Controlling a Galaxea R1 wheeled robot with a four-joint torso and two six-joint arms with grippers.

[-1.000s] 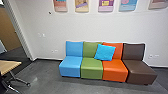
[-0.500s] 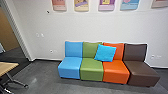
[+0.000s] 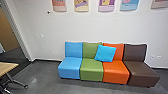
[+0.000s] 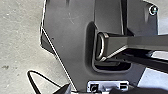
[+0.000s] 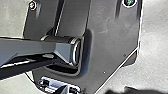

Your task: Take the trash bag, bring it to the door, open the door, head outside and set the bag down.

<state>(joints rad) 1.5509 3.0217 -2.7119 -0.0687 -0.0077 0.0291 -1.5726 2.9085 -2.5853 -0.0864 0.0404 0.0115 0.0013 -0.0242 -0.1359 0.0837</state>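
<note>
Head view: posters (image 3: pixel 81 6) cut off above, table (image 3: pixel 7 66) cropped at left.

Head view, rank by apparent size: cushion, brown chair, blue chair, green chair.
1. Brown chair
2. Blue chair and green chair, too alike to rank
3. Cushion

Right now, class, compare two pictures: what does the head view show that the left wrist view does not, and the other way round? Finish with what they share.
Head view: a four-seat couch in blue, green, orange and brown, a square bright-blue cushion, colourful wall posters, a white wall and a light wooden tabletop.

Left wrist view: the robot's wide dark plate and jointed bar.

Both: grey floor, paler in the wrist picture.
</note>
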